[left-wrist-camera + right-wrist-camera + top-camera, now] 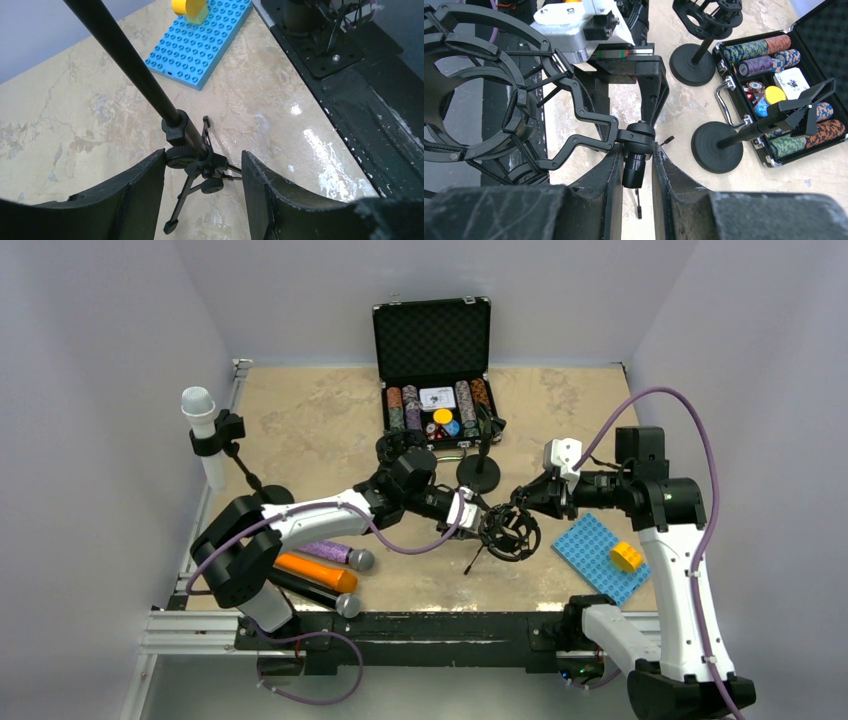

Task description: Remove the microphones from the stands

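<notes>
A white microphone (203,430) stands upright in a black clip stand (243,468) at the table's left edge, away from both grippers. At the centre is a small black tripod stand (510,532) with a shock-mount ring (469,95) that holds nothing. My right gripper (636,155) is shut on the stand's neck just below the ring. My left gripper (202,160) is open around the tripod's knobbed joint (192,157). Its left finger (145,185) lies close to the knob, and a gap shows on the other side. The pole (125,55) slants up past it.
Purple (335,554), orange (315,572) and black (315,592) microphones lie by the left arm. An open case of poker chips (435,405) sits at the back. Two round-base stands (716,147) (694,65) stand before it. A blue baseplate (600,555) carries a yellow brick (627,556).
</notes>
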Controlling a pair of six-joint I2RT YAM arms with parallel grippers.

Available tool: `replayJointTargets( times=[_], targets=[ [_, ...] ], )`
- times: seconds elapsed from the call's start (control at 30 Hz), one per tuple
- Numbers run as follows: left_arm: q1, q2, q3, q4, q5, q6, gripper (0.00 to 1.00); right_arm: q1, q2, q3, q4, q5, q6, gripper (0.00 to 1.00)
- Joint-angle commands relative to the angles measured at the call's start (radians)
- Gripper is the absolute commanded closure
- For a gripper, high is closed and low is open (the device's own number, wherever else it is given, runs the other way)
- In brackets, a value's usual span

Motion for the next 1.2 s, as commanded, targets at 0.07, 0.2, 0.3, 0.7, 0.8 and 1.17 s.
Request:
replayJointTargets(
  times=[0.07, 0.2, 0.3, 0.7, 0.8, 1.17],
  targets=[
    [-0.014, 0.024, -0.048, 0.012, -0.007, 0.085, 0.43, -0.001, 0.015, 0.017, 0.008, 0.019, 0.000, 1.00],
    [-0.014, 0.003, -0.100, 0.040, -0.014, 0.069, 0.46, -0.001, 0.016, 0.017, 0.008, 0.021, 0.000, 1.00],
    [-0.014, -0.032, -0.132, 0.094, -0.042, 0.008, 0.45, -0.002, 0.016, 0.013, 0.008, 0.021, 0.000, 1.00],
    [-0.010, -0.127, -0.097, 0.212, -0.210, -0.186, 0.38, -0.001, 0.020, 0.020, 0.006, 0.019, 0.000, 1.00],
    [-0.010, -0.121, -0.092, 0.213, -0.188, -0.180, 0.38, -0.002, 0.020, 0.021, 0.006, 0.019, 0.001, 1.00],
    [-0.019, -0.048, -0.063, 0.195, -0.019, -0.198, 0.39, -0.001, 0.019, 0.012, 0.009, 0.025, 0.005, 1.00]
  ],
)
